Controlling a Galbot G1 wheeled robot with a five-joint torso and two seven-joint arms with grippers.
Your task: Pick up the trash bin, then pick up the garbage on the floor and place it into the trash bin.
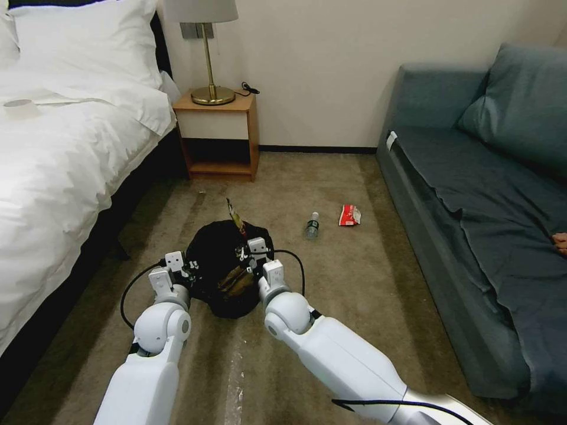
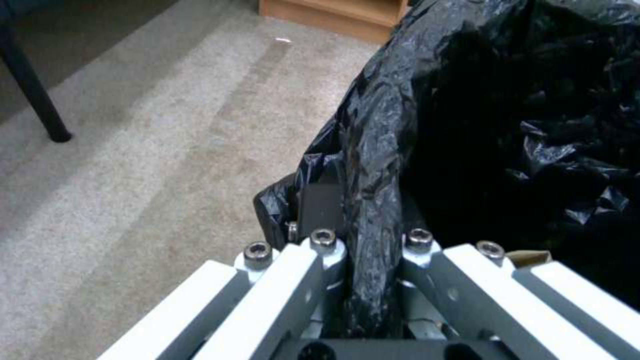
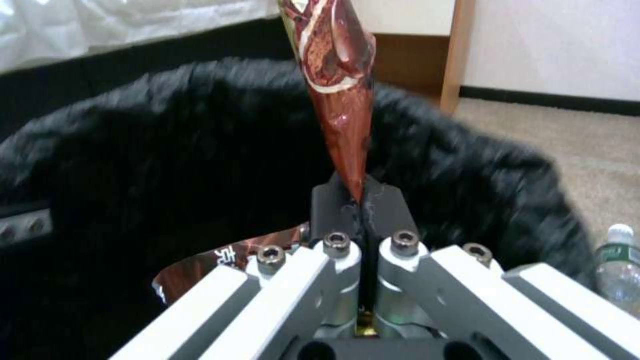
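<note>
I have the trash bin (image 1: pixel 227 271) in the lower centre of the head frame, between my two arms, its black liner bag (image 2: pixel 493 115) draped over rim and sides. My left gripper (image 1: pixel 188 267) is clamped on the bin's rim, liner and all. I judge that grip is there to hold the bin in place and keep its mouth steady for the other arm. My right gripper (image 3: pixel 363 200) sits over the opening with its fingers pinched tight on the tip of a gold-brown snack wrapper (image 3: pixel 337 75), which stands up from the jaws above the bin. Holding it there makes sense only as the moment before letting it drop inside.

The head view gives me the layout. The clear bottle (image 1: pixel 312 225) lies on the carpet right of the bin, and the red-and-white packet (image 1: pixel 349 215) just beyond it, both well clear of the grippers, so I judge the task partly done. The left wrist view adds what the head view hides: black plastic bunched between the closed fingers. The right wrist view shows another shiny wrapper piece (image 3: pixel 220 265) already down inside the liner, and the bottle at its lower right edge.
</note>
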